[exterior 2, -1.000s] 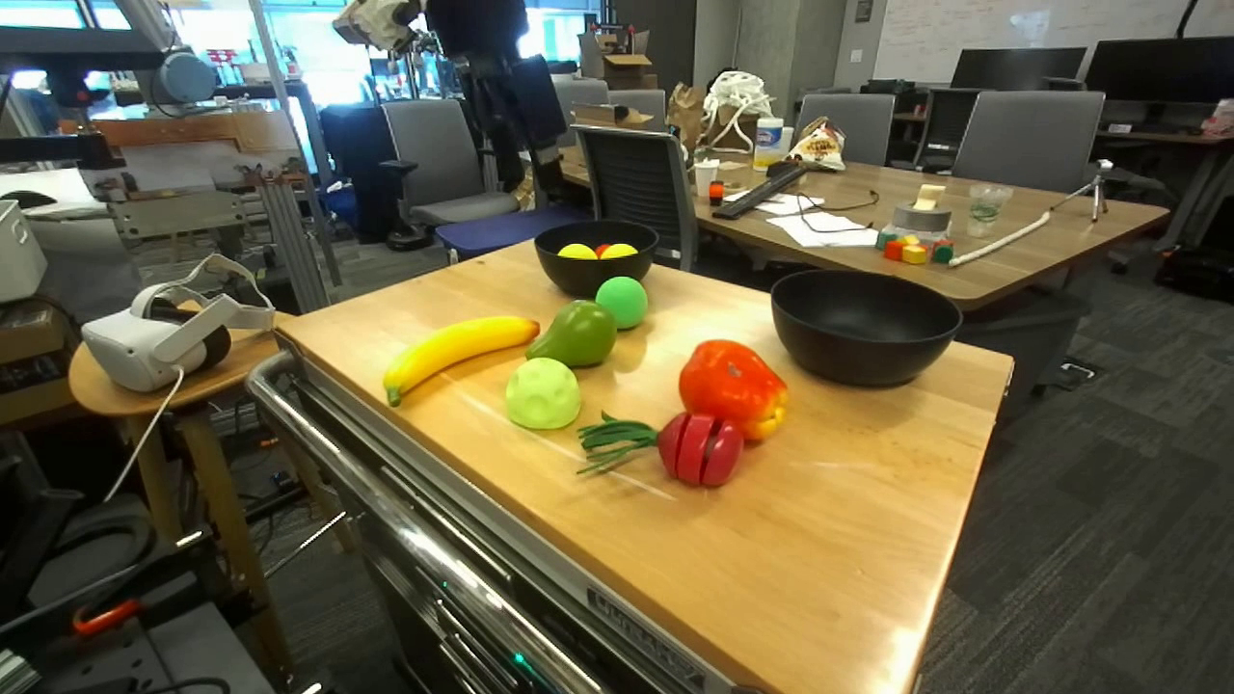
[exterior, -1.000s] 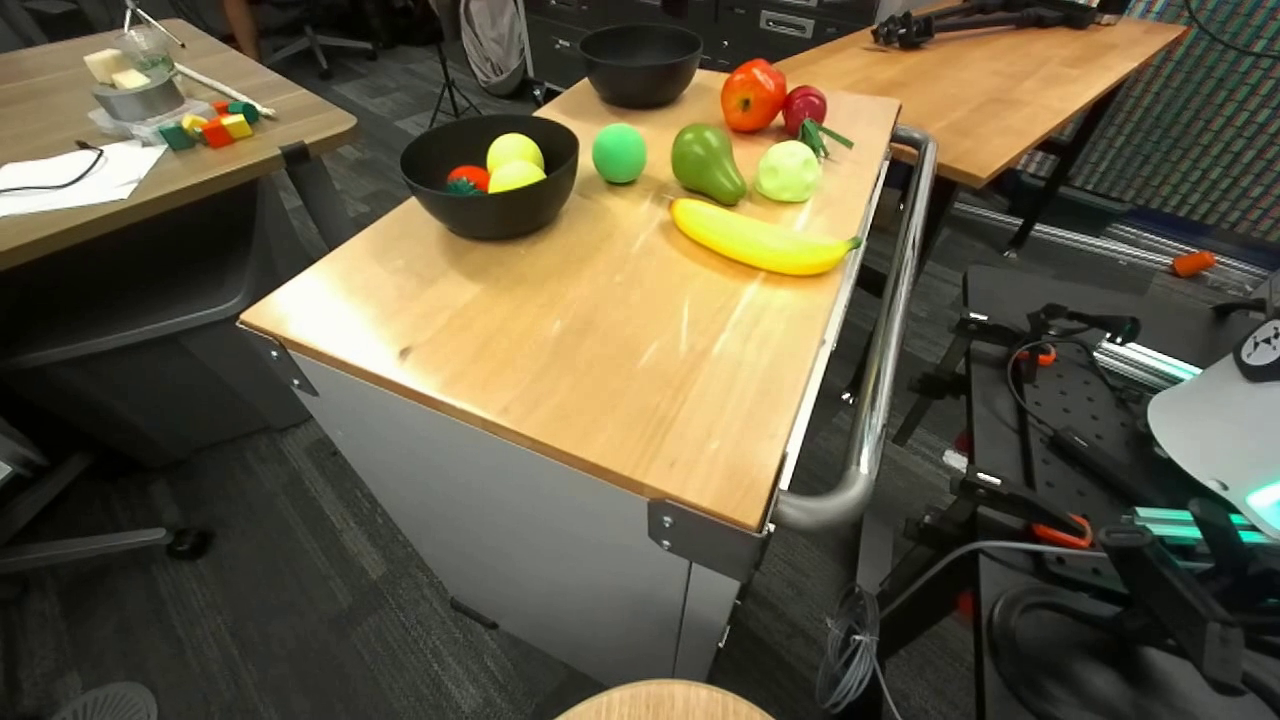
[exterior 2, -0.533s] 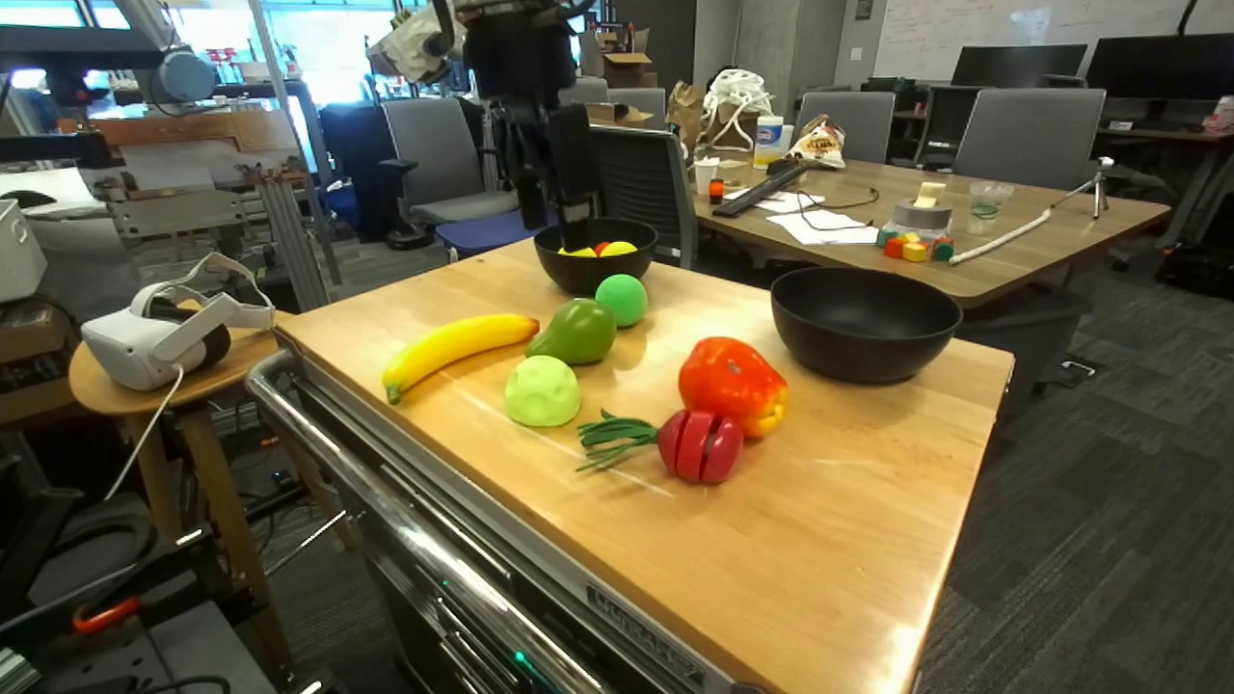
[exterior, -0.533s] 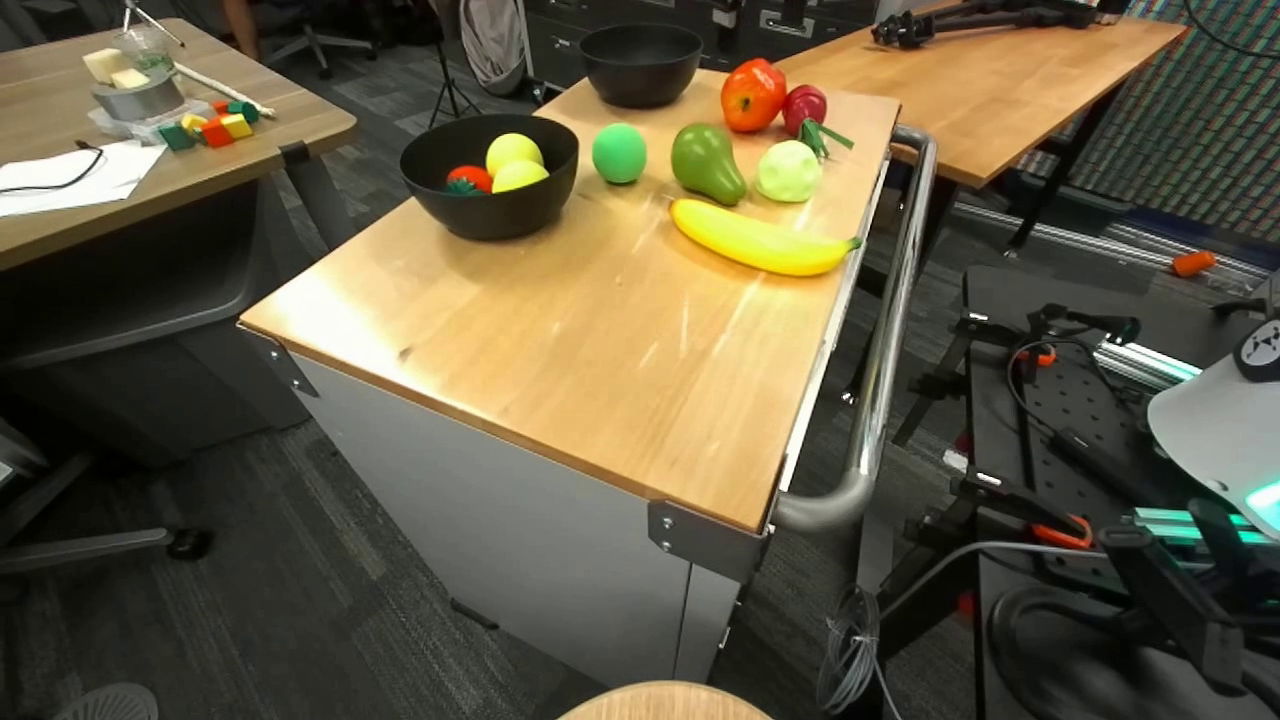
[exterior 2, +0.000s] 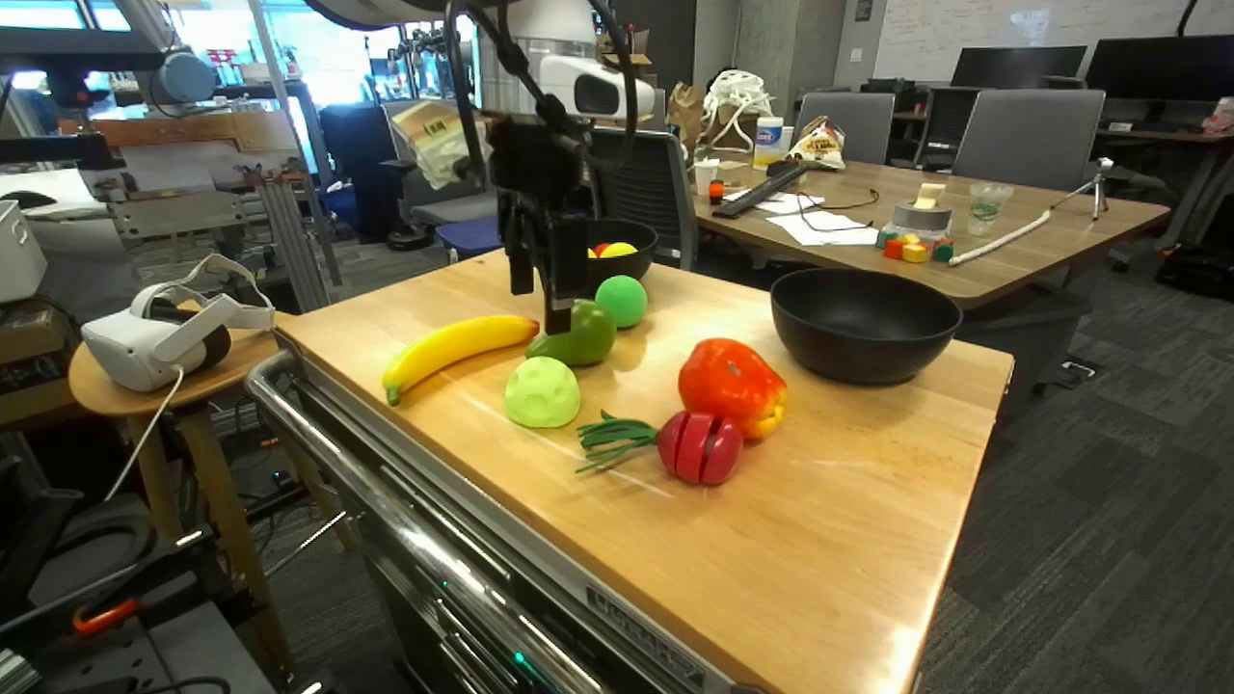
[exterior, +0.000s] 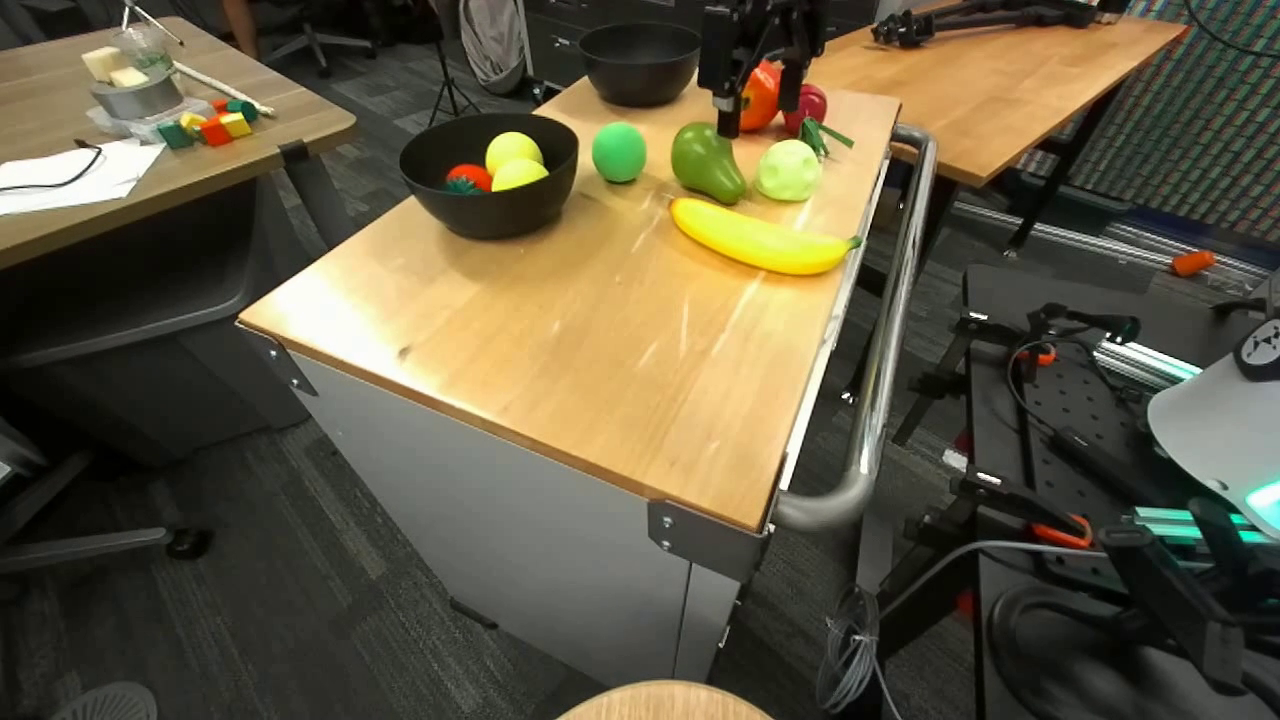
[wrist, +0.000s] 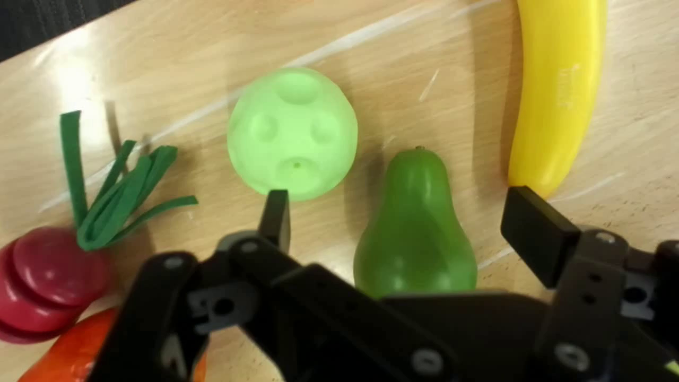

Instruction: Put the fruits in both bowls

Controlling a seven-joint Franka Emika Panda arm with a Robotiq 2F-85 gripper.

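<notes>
Fruits (exterior 2: 543, 393) are divided between the desk (exterior: 560, 330) and one black bowl (exterior: 500, 212), which contains two yellow-green balls (exterior: 514, 150) and a red piece (exterior: 468, 176). A second black bowl (exterior 2: 865, 360) stands near the orange-red pepper (exterior 2: 725, 384). Pincer (wrist: 406, 227) is spread over the green pear (wrist: 416, 233); the wrist view shows gaps between the pear and both fingers (wrist: 538, 233). A banana (exterior: 765, 240) and a dimpled pale-green piece (wrist: 293, 132) lie near the pear.

Wooden worktop (exterior 2: 819, 540), as we see it in an exterior view. On it we record: black bowl (exterior 2: 631, 265), far; another black bowl (exterior 2: 858, 359), right; yellow banana (exterior 2: 461, 349), left; green pear (exterior 2: 586, 337) and, beyond it, green ball (exterior 2: 623, 302); pale green dimpled ball (exterior 2: 543, 393), nearer; orange-red pepper (exterior 2: 730, 384), near, sliced red vegetable (exterior 2: 696, 448) just beside it.
</notes>
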